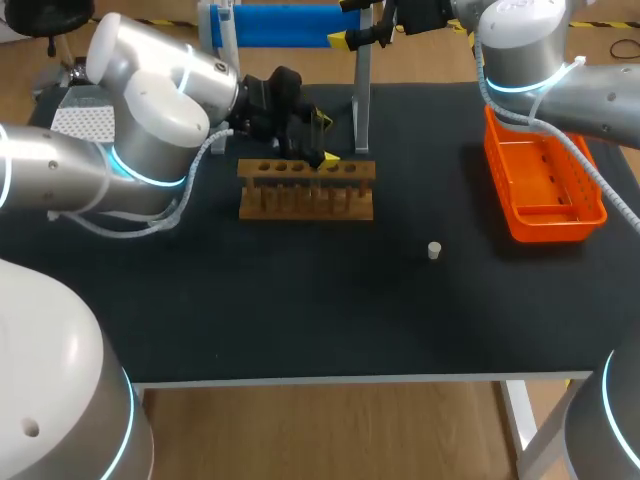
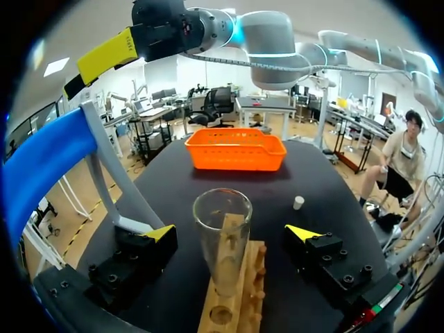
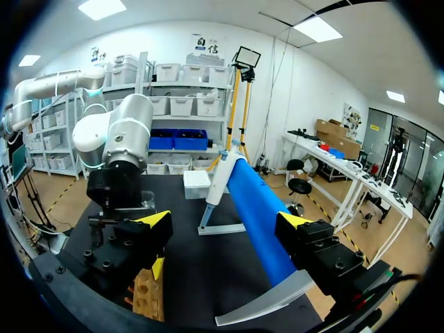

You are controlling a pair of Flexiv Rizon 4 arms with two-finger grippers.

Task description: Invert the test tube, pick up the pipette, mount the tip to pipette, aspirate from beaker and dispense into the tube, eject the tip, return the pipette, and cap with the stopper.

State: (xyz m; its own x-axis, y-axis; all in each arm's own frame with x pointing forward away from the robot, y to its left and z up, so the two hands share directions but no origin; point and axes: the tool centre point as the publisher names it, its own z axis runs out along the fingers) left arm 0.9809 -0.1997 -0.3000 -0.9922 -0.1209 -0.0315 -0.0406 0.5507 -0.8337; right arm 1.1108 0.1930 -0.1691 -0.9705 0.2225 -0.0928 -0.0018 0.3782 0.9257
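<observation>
We see one clear glass test tube (image 2: 222, 229) standing in one brown wooden rack (image 1: 306, 190), just left of centre. Our left gripper (image 2: 231, 234) is wide open around it, not touching. Our right gripper (image 3: 223, 220) is open, holding nothing. One small white stopper (image 1: 434, 250) lies nearer, to the right.

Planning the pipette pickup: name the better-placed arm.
Right, probably: the right gripper is open with nothing between its fingers; the left gripper stands open around the test tube.
</observation>
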